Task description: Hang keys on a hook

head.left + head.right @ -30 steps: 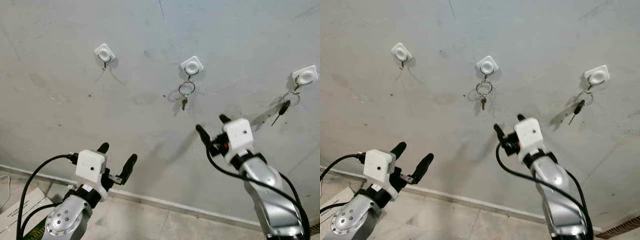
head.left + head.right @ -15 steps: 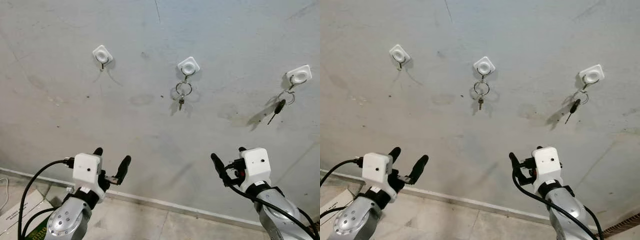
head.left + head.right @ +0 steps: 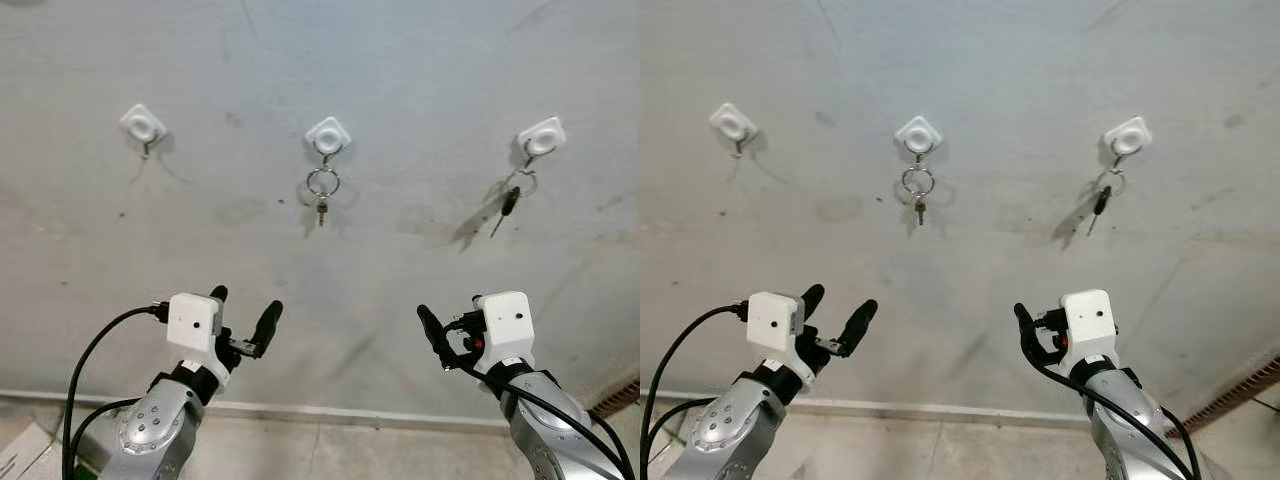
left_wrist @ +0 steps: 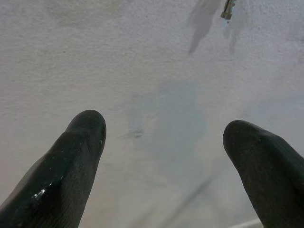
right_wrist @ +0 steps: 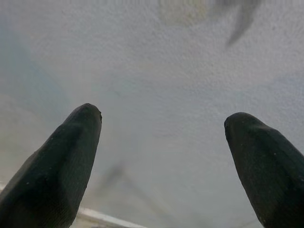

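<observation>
Both grippers hung empty and spread, low in the frame, with the keys already on the wall.

Your left gripper [image 3: 245, 320] sat at lower left and your right gripper [image 3: 455, 325] at lower right, each with its fingers parted and nothing between them, both well below the hooks. On the grey wall [image 3: 400, 60] you had three white hooks: the left hook [image 3: 143, 124] was bare, the middle hook [image 3: 328, 134] carried a ring with a small key [image 3: 321, 207], and the right hook [image 3: 541, 136] carried a dark-headed key [image 3: 508, 203]. By the look of it the hanging was done, so your next move was likely just to draw back. Your head views gave the whole row of hooks; your left wrist view caught the tip of the small key at its edge past the black fingertips [image 4: 80, 137], while your right wrist view gave bare wall.
</observation>
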Available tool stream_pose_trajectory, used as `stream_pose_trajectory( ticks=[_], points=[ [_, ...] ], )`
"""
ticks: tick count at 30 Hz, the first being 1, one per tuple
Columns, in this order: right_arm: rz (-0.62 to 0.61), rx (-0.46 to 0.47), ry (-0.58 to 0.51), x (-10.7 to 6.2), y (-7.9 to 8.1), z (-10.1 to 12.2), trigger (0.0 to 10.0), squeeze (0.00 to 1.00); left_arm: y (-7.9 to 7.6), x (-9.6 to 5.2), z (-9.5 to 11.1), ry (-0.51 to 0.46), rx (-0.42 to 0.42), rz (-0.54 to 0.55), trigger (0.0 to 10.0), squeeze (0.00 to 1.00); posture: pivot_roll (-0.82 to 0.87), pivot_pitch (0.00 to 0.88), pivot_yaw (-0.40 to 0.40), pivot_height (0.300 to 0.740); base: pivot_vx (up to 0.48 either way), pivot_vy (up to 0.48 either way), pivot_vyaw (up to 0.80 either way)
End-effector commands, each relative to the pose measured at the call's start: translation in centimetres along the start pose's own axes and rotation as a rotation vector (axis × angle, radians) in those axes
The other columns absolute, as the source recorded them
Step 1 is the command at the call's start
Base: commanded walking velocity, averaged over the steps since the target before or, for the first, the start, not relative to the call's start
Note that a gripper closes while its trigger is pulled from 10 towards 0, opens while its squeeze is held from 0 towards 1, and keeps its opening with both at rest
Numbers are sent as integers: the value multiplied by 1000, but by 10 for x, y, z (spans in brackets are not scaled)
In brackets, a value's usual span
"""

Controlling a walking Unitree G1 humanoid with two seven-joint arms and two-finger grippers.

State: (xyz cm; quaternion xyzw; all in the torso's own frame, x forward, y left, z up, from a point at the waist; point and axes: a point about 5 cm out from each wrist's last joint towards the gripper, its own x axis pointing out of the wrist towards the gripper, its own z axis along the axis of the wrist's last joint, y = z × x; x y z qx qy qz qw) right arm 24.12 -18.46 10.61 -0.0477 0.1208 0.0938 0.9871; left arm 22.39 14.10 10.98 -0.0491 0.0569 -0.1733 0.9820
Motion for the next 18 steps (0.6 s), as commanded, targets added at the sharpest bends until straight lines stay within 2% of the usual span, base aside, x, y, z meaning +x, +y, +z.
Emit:
stream_pose_trajectory(
  ticks=[1, 5, 9, 18],
  points=[
    [7, 6, -36, 0, 2, 10, 10000, 0, 3, -2, 1, 11, 11, 13, 10000, 0, 28, 0, 22, 740, 0, 352, -781],
    [13, 10, -37, 0, 3, 11, 10000, 0, 3, -3, 1, 19, 7, 19, 10000, 0, 31, 0, 21, 740, 0, 353, 0],
    [22, 18, -36, 2, 6, 11, 10000, 0, 4, -5, 1, 23, 34, 17, 10000, 0, 35, 0, 16, 740, 0, 0, 0],
    [27, 15, -36, 8, 8, 14, 10000, 0, 4, -3, 3, 18, 36, 21, 10000, 0, 37, 6, 3, 740, 0, 0, 0]
  ],
)
